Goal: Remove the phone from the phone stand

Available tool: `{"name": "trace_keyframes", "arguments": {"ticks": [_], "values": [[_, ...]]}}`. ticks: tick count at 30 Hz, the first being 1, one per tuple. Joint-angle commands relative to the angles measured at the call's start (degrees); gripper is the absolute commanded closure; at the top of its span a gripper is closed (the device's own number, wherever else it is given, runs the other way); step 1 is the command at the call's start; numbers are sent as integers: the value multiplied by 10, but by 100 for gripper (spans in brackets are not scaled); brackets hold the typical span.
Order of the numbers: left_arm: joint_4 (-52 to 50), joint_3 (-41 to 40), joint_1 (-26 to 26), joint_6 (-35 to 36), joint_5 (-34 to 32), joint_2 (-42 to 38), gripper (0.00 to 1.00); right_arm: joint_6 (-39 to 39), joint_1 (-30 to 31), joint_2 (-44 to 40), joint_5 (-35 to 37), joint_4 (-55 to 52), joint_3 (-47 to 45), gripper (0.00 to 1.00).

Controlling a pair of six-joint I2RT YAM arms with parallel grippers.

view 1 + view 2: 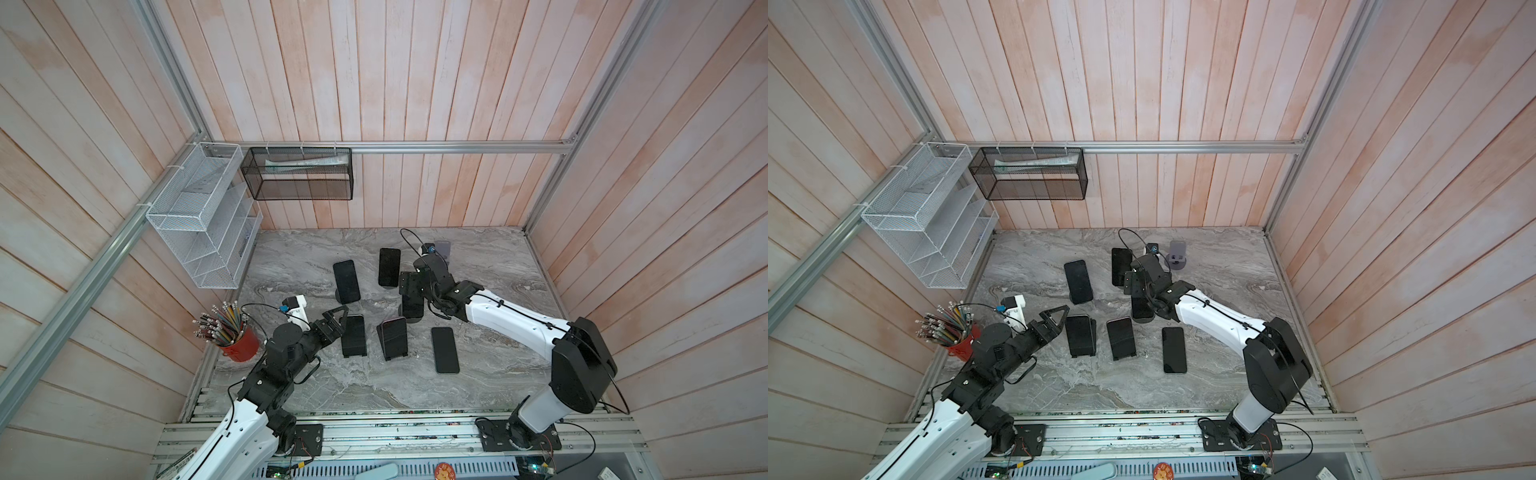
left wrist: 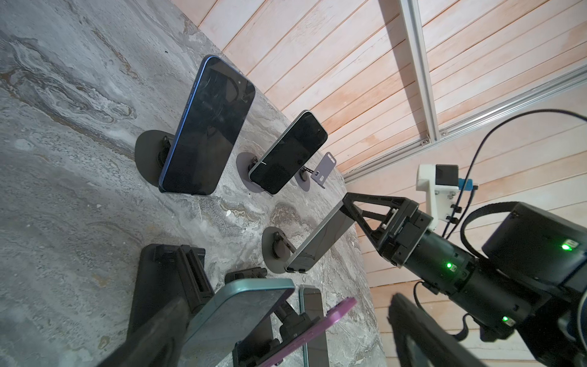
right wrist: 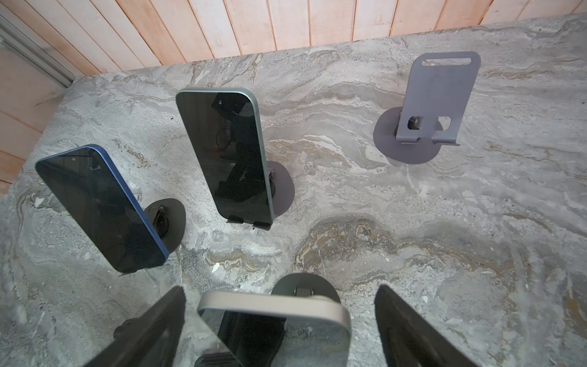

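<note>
Right gripper (image 3: pixel 279 288), jaws spread, straddles the top of the silver phone (image 3: pixel 273 309), seemingly without touching it.

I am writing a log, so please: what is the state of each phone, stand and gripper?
right gripper: open, around silver phone
left gripper: open
silver phone: on stand
blue phone: on stand
rear phone: on stand
teal phone: on stand
purple phone: on stand
flat phone: lying on table
grey stand: empty

left arm (image 1: pixel 245 419): white shell, black joints | right arm (image 1: pixel 511 320): same, black cable clipped along it | right gripper (image 3: pixel 279 290): black fingers; green lights (image 2: pixel 449 265) behind it
</note>
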Motion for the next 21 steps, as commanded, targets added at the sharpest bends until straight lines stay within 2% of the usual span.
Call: {"name": "trace_keyframes", "arguments": {"ticks": [1, 12, 21], "values": [[2, -8, 2, 12, -6, -3, 0, -4, 7, 11, 9, -1, 13, 6], [-1, -9, 2, 11, -8, -7, 0, 2, 10, 22, 3, -12, 22, 8], [-2, -9, 2, 9, -5, -7, 0, -8, 16, 36, 28, -26, 36, 11]]}}
